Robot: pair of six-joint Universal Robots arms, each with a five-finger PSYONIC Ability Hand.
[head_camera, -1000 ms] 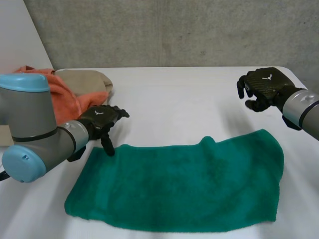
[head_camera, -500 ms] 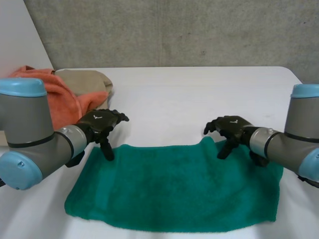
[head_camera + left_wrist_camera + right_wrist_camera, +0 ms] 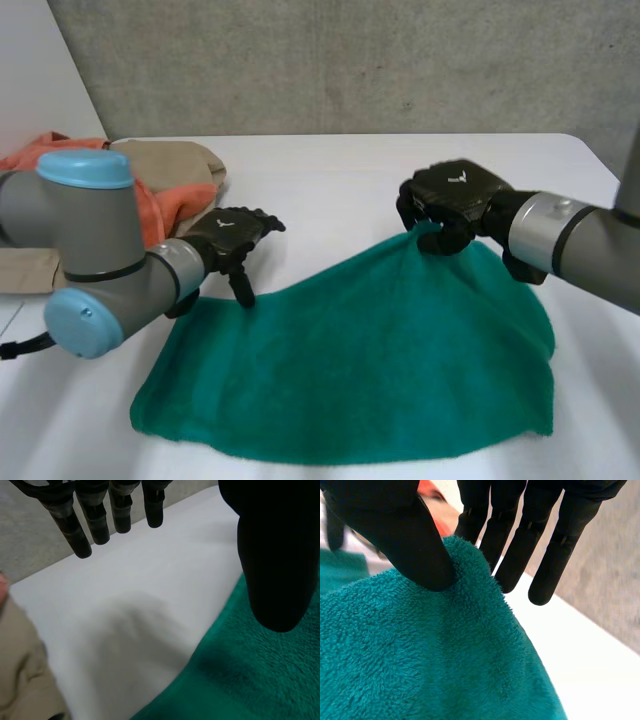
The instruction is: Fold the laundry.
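Note:
A green towel (image 3: 350, 370) lies spread on the white table (image 3: 330, 190). My right hand (image 3: 450, 205) pinches the towel's far edge, right of its middle, and holds it lifted off the table. In the right wrist view the thumb (image 3: 395, 535) and fingers (image 3: 515, 535) clamp a fold of the green towel (image 3: 420, 655). My left hand (image 3: 232, 240) hovers at the towel's far left corner with its fingers straight and apart. In the left wrist view its thumb (image 3: 275, 555) hangs over the green towel (image 3: 250, 680) and its fingers (image 3: 100, 515) over bare table.
An orange cloth (image 3: 150, 195) and a beige cloth (image 3: 175, 160) lie heaped at the table's far left; the beige cloth (image 3: 20, 670) also lies beside my left hand. A grey wall rises behind the table.
My right hand swung in from the far right, came down on the towel's far edge, closed on it and lifted it. My left hand shifted slightly right along the far edge.

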